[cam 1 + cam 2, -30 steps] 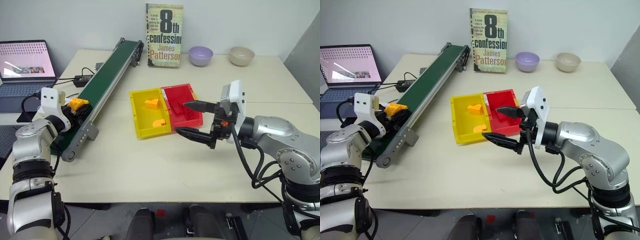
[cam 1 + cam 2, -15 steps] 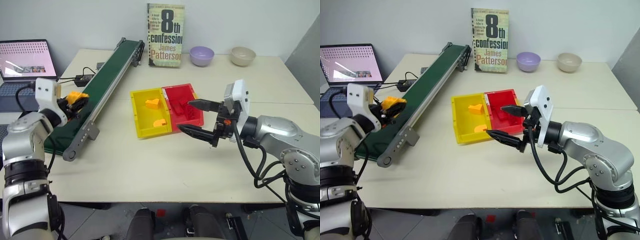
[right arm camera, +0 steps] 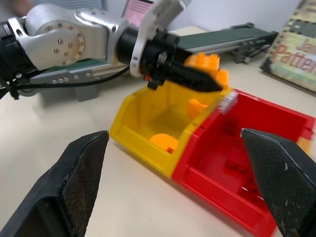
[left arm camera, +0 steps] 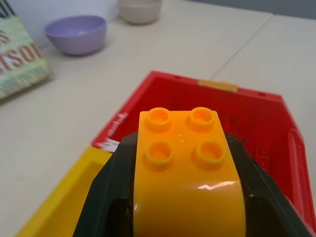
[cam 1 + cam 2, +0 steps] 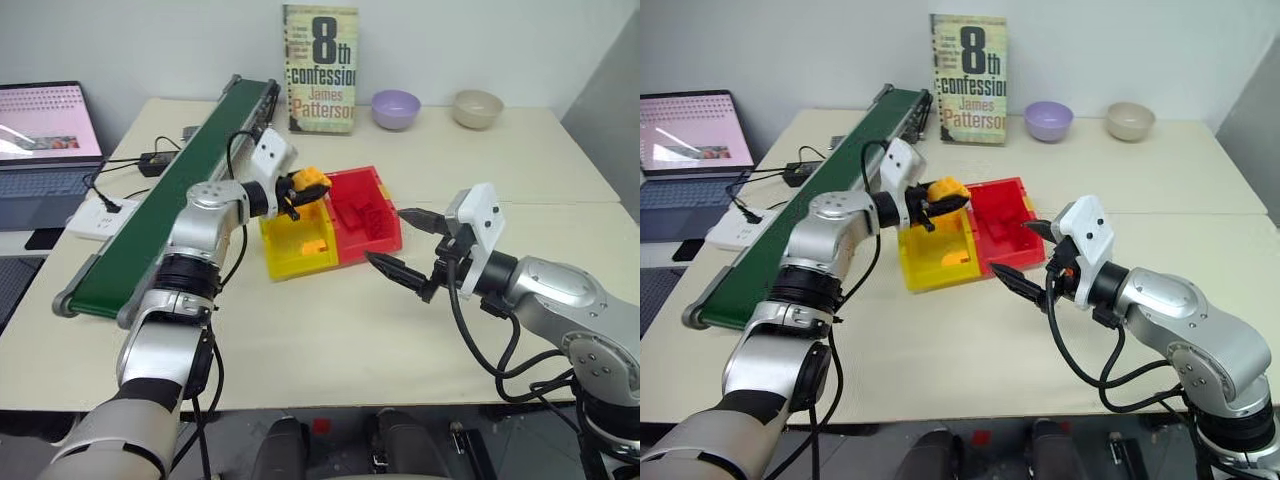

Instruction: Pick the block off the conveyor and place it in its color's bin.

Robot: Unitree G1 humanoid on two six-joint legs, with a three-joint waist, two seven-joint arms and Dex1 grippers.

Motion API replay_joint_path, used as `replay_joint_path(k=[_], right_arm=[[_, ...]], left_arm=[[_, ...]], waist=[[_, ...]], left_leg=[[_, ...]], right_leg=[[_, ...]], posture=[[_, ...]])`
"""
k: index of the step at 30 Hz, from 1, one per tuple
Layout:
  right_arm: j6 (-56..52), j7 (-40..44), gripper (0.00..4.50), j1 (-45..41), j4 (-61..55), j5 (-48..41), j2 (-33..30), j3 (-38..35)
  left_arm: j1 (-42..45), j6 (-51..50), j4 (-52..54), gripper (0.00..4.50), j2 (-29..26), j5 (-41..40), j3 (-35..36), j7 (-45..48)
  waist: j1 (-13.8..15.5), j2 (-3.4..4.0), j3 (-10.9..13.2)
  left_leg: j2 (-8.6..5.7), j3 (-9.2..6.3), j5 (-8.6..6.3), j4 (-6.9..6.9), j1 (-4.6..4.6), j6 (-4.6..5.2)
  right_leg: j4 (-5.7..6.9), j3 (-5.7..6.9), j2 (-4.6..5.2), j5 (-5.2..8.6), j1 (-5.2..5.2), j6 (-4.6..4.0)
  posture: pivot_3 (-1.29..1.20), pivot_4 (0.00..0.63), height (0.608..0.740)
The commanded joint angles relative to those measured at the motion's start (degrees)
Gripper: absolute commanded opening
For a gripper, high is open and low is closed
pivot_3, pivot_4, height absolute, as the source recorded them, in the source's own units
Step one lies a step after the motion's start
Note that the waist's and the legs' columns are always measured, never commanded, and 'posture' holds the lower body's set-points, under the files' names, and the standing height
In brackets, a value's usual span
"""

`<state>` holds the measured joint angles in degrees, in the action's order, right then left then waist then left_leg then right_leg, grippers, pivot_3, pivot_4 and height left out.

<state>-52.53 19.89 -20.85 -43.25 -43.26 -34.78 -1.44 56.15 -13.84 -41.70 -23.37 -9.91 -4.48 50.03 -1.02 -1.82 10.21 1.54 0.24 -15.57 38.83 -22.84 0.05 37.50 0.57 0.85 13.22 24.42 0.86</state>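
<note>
Left eye view: conveyor point(image 5: 165, 205) along the surface's left edge. Left hand point(image 5: 300, 190) clamped on orange-yellow block point(image 5: 311, 181), held over the yellow bin point(image 5: 297, 244) at its seam with the red bin point(image 5: 362, 210). Right hand point(image 5: 402, 243) spread, empty. Book point(image 5: 320, 68): "8th confession, James Patterson".

The light is bright and even, with soft shadows on the worktop point(image 5: 330, 330). A shiny spot sits on the block point(image 4: 186, 173). Both close-up views look blurry.
</note>
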Motion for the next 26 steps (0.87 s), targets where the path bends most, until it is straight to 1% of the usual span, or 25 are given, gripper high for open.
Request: replay_joint_path(k=[1,2,4,7,9,10,11,12,15,16,19,21,23,26], right_arm=[[0.7,-1.3,4.50,0.9,-3.1,0.1,-0.1,-2.4],[0.7,-1.5,4.50,1.2,-3.2,0.0,-0.2,-2.7],[0.9,-1.6,4.50,1.6,-3.3,0.0,-0.4,-3.1],[1.1,-1.5,4.50,1.6,-2.9,0.1,-0.6,-3.4],[1.1,-1.3,4.50,1.3,-2.5,0.1,-0.7,-3.6],[1.1,-1.2,4.50,1.1,-2.3,0.1,-0.7,-3.6],[1.2,-1.1,4.50,1.0,-2.1,0.1,-0.8,-3.6],[1.2,-0.7,4.50,0.7,-1.9,0.1,-1.1,-3.6],[1.3,1.7,4.50,-0.2,-0.7,-0.1,-2.9,-3.8],[1.5,2.3,4.50,-0.2,-0.3,-0.1,-3.3,-3.9],[3.5,9.1,4.50,-1.8,4.3,0.6,-7.6,-4.3],[4.9,12.7,4.50,-2.8,7.4,1.2,-9.7,-4.3],[6.6,16.4,4.50,-3.6,10.2,2.3,-11.8,-3.7],[9.5,22.0,4.50,-5.4,14.8,4.4,-14.3,-2.4]], left_arm=[[3.4,4.1,-2.9,2.29,-0.8,0.8,1.4,1.3],[3.6,4.2,-3.3,2.59,-1.1,0.6,1.7,1.8],[3.8,4.4,-3.7,2.92,-1.5,0.6,2.1,2.6],[3.6,4.4,-3.3,3.58,-1.8,0.5,2.4,3.1],[3.4,3.8,-2.3,3.90,-2.0,0.2,2.9,3.3],[3.4,3.6,-1.9,4.17,-2.2,0.1,3.2,3.3],[3.5,3.3,-1.3,4.21,-2.6,0.0,3.5,3.4],[3.5,2.3,-0.1,4.37,-3.8,-0.5,4.0,4.3],[2.3,-2.0,5.4,4.37,-9.7,-2.1,4.7,10.6],[2.0,-3.2,6.5,4.37,-10.7,-2.5,4.7,11.8],[-4.0,-9.7,17.0,4.37,-21.9,-3.4,3.2,21.8],[-7.8,-11.9,22.5,4.37,-27.2,-4.1,3.4,25.3],[-10.4,-12.9,25.7,4.37,-30.3,-4.6,4.0,26.3],[-13.6,-14.1,29.5,4.37,-32.9,-6.2,5.8,27.0]], waist=[[0.0,0.00,0.0],[0.1,0.00,0.0],[0.3,0.00,0.0],[0.3,0.00,0.0],[0.3,0.00,0.0],[0.3,0.00,0.0],[0.4,0.00,0.0],[0.5,0.00,0.0],[0.0,0.00,0.0],[-0.1,0.00,0.0],[-0.5,0.04,0.0],[-0.8,0.07,0.0],[-0.6,0.10,0.1],[-0.1,0.10,0.1]], left_leg=[[0.02,-0.01,0.00,0.00,-0.01,0.00],[0.06,-0.06,0.00,0.00,-0.03,0.00],[0.07,-0.10,0.00,0.00,-0.03,0.00],[0.08,-0.08,0.00,0.00,-0.01,0.00],[0.08,-0.09,0.00,0.01,0.04,0.00],[0.08,-0.08,0.00,0.02,0.03,0.00],[0.08,-0.08,0.00,0.02,0.03,0.00],[0.08,-0.07,0.00,0.03,0.03,0.00],[0.06,-0.04,0.00,0.04,0.01,0.00],[0.09,-0.06,0.00,0.03,0.02,0.00],[0.12,-0.09,0.00,-0.02,0.06,0.00],[0.13,-0.02,0.00,-0.07,0.13,0.00],[0.19,-0.10,0.00,-0.06,0.14,0.00],[0.17,-0.09,0.00,-0.03,0.08,0.00]], right_leg=[[0.03,0.01,-0.07,0.00,0.00,0.00],[0.06,0.03,-0.12,0.01,0.00,-0.01],[0.13,0.08,-0.16,0.05,0.00,0.01],[0.16,0.04,-0.17,0.16,0.00,0.19],[0.16,0.03,-0.15,0.16,0.00,0.20],[0.16,0.03,-0.14,0.16,0.00,0.20],[0.16,0.02,-0.14,0.16,0.00,0.20],[0.16,0.01,-0.09,0.16,0.00,0.20],[0.15,-0.03,-0.03,0.14,0.02,0.17],[0.15,-0.03,-0.03,0.13,0.02,0.14],[0.17,-0.01,-0.03,0.11,0.03,0.07],[0.18,-0.08,-0.03,0.08,0.02,-0.07],[0.23,-0.02,0.00,0.18,0.00,-0.22],[0.24,0.02,0.09,0.37,-0.02,-0.06]], posture=[[0.00,0.150,0.740],[0.00,0.150,0.740],[0.00,0.150,0.740],[0.00,0.150,0.740],[0.00,0.150,0.740],[0.00,0.150,0.740],[0.00,0.150,0.740],[0.00,0.150,0.740],[0.00,0.150,0.740],[0.00,0.150,0.740],[0.00,0.150,0.740],[0.00,0.150,0.740],[0.00,0.150,0.740],[0.00,0.150,0.740]])
